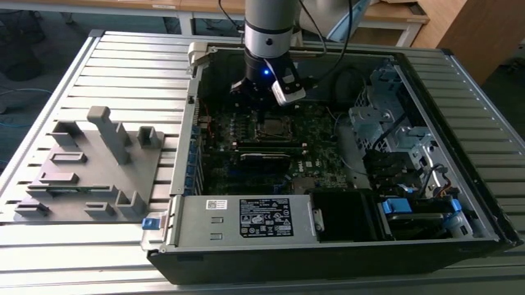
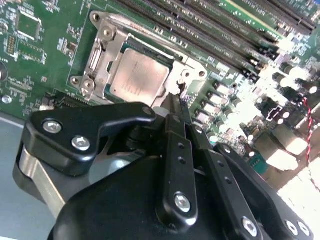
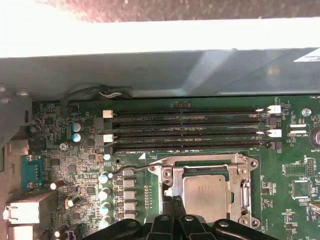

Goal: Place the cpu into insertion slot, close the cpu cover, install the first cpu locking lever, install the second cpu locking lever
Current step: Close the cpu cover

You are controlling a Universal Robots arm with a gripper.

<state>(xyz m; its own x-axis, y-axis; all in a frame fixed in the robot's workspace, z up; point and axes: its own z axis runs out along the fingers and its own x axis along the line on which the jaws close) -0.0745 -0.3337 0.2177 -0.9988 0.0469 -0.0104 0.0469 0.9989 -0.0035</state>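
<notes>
Computer case (image 1: 328, 252): on the slatted table (image 1: 123, 61), toward the exterior view's right.
Fixture block (image 1: 82, 172): on the table, at the case's side on the exterior view's left.
Motherboard (image 1: 238, 144): flat inside the case.
cpu (image 2: 137, 80): in the insertion slot (image 1: 271, 127), with the cpu cover (image 2: 97, 57) lying over its edges.
Memory slots (image 3: 190, 127): between the insertion slot and the case wall.
Gripper (image 2: 175, 100): over the motherboard, just beside the cpu cover's edge.

You have one cpu (image 3: 206, 196) to count, and one cpu cover (image 3: 167, 176) framing it. In the first wrist view you can count four long memory slots (image 3: 190, 121). There is one arm (image 1: 269, 24) with one end effector (image 3: 173, 204). One open computer case (image 1: 328, 261) and one grey fixture tray (image 1: 82, 166) sit on the tabletop (image 1: 131, 61).
</notes>
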